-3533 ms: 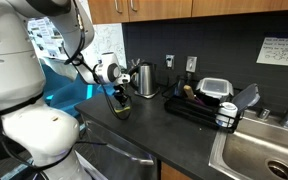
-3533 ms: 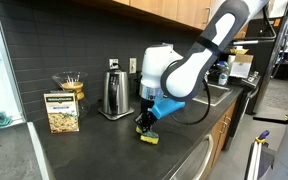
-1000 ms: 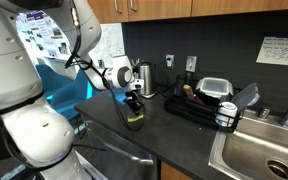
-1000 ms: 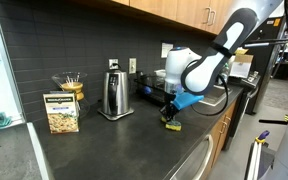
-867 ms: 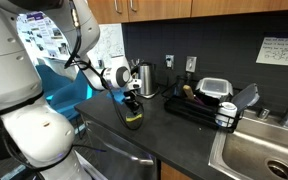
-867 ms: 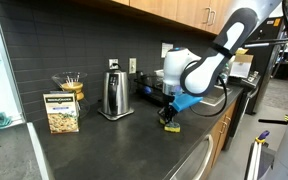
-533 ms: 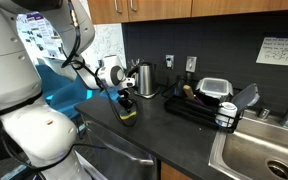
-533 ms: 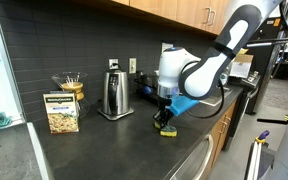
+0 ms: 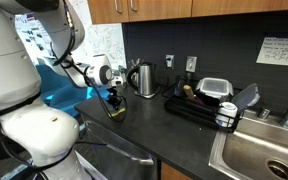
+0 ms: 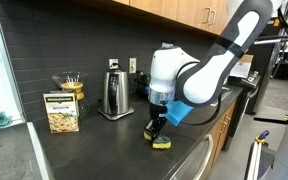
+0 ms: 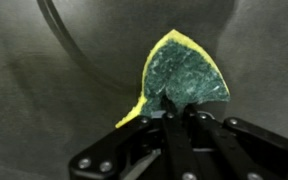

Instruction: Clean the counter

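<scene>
Counter [image 10: 94,150], long along wall [image 10: 44,50], under sponge [image 10: 161,143]

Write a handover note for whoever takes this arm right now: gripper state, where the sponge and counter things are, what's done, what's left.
Gripper: shut on the sponge, pinching it across its middle in the wrist view.
Sponge: yellow and green, down on the counter near the front edge, in front of and to one side of the kettle.
Done: the sponge is in hand and on the surface. No dirt or wipe trail shows, so the part already wiped cannot be told.
Left: probably sweep the rest of the counter toward the dish rack, steering round the kettle.
</scene>
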`<state>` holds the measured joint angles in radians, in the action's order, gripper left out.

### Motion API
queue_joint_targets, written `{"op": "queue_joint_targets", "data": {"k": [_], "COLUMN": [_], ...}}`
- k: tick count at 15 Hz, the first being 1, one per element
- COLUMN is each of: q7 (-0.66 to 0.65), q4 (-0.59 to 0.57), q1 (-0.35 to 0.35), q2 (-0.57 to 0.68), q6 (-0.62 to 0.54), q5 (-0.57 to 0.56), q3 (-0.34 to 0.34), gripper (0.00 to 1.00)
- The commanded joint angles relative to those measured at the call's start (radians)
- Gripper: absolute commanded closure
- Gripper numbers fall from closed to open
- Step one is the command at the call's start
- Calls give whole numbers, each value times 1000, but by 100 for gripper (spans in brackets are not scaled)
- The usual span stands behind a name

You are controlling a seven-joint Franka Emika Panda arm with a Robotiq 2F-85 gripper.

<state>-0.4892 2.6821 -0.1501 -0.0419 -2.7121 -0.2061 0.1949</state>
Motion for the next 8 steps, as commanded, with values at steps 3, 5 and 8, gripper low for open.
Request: {"op": "queue_joint_targets", "data": {"k": [3, 5, 8], "q7": [105, 127, 152], "q4": [12, 23, 37], "q1": [-37, -27, -14], "q2": [-6, -19, -33], "q6": [-9, -2, 11], "q5": [84, 94, 115], "q3": [21, 11, -5], "gripper": [97, 97, 97]}}
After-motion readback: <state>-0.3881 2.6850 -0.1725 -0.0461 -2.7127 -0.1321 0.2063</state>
